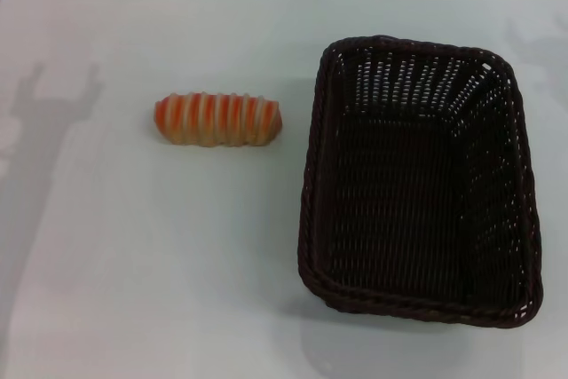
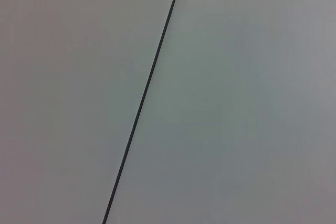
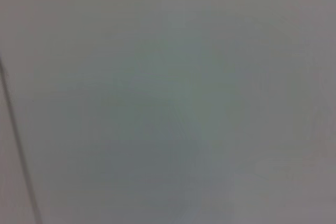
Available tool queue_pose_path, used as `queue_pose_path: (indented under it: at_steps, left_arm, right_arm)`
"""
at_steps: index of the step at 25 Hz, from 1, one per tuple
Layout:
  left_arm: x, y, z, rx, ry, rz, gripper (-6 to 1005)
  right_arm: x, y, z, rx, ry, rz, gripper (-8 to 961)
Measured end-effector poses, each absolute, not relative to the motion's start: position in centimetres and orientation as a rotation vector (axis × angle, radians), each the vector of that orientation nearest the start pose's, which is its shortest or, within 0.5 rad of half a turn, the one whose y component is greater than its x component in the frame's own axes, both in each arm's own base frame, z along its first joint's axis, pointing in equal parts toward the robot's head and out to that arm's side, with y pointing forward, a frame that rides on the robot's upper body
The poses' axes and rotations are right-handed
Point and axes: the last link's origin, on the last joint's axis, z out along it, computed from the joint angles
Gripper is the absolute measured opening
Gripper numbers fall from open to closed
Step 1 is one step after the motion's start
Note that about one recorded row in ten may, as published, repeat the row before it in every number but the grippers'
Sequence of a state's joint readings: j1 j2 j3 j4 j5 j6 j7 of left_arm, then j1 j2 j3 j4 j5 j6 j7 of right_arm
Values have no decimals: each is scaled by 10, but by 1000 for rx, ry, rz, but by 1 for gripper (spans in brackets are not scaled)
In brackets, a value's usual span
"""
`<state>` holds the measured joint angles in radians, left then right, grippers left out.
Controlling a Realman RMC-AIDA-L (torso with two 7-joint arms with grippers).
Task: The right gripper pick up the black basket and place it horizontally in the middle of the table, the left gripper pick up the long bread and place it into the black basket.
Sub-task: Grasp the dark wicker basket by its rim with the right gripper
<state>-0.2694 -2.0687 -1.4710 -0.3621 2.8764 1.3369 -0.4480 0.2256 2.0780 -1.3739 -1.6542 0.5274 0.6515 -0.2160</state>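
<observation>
On the white table (image 1: 133,290), seen from the head camera, the black basket (image 1: 419,182) sits to the robot's right of centre. It stands upright on its base, mouth up, with its long side running away from the robot rather than across the table. Its braided rim and sloping openwork walls are whole to the eye, and the woven floor inside holds nothing.

To the robot's left of the basket lies the long bread (image 1: 218,119), a tan loaf with orange and cream stripes across its ridged top. It rests flat on the tabletop with its length running crosswise, near the basket's far left corner but apart from it, a strip of bare table between the two.

Neither the left gripper nor the right gripper appears in the head view, so whether their claws are released or clenched cannot be told. A faint grey shadow (image 1: 40,130) with two prongs falls on the table at the far left.

Both wrist views show only a pale flat surface. A thin dark seam (image 2: 144,95) crosses the left wrist view on a slant, and a fainter dark line (image 3: 18,145) runs near one edge of the right wrist view.
</observation>
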Motion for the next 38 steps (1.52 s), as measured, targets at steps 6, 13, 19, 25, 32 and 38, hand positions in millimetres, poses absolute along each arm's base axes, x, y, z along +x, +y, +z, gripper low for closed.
queue_pose_path:
  at_steps: [6,13,19,25,32,38]
  left_arm:
    - [-318,314,49,-1363,-514,-1102,860]
    - [-322,314,55,-1328,-519,-1094,860]
    - [-328,312,61,-1296,-528,-1092,859]
    - [-332,317,64,-1283,-546,-1070,860]
    - [-335,320,67,-1289,-549,-1055,860]
    - [-335,321,67,-1288,-548,-1055,859]
  right_arm:
    - [172,364,113,-1807,1037,284,813]
    - [154,346,94,-1903,1215,151,814]
    - [158,338,82,-1890,1385,76,813]
    - [157,325,69,-1886,1500,-21,814]
    - [162,315,62,-1864,1573,-122,814]
    - [169,313,58,-1852,1605,-177,814]
